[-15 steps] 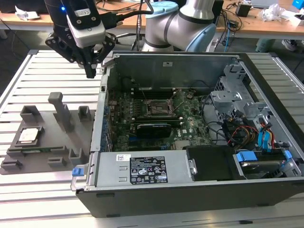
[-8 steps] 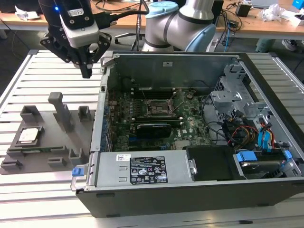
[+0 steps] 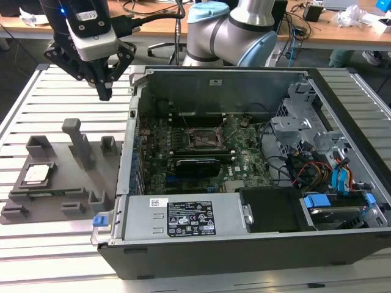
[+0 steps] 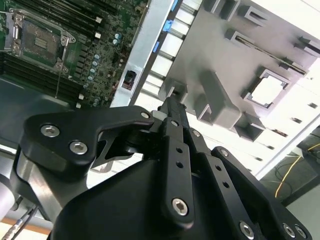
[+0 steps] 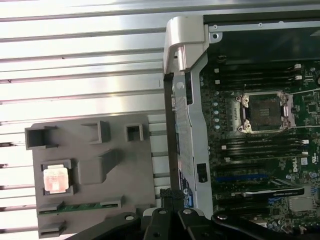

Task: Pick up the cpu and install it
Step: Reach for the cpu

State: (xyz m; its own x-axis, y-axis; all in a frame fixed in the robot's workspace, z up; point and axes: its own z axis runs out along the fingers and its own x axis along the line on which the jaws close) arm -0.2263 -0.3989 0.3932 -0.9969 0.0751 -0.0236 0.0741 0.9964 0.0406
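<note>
The cpu [image 5: 55, 179] lies flat in a square pocket of the grey holder [image 5: 120, 190] on the desk [image 3: 36, 97], lower than my jaws and well apart from them. They hang closed and empty beside the open computer case [image 3: 244, 85]. To take it cleanly, I judge, I should centre over the pocket, spread just past the chip's edges, descend square, and clear the holder's upright post [image 3: 76, 140].

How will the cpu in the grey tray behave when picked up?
The cpu is a thin flat square, so probably stiff and light. Its shiny metal top may be slippery. Lying flat in a tray pocket, it shouldn't roll or tip.
</note>
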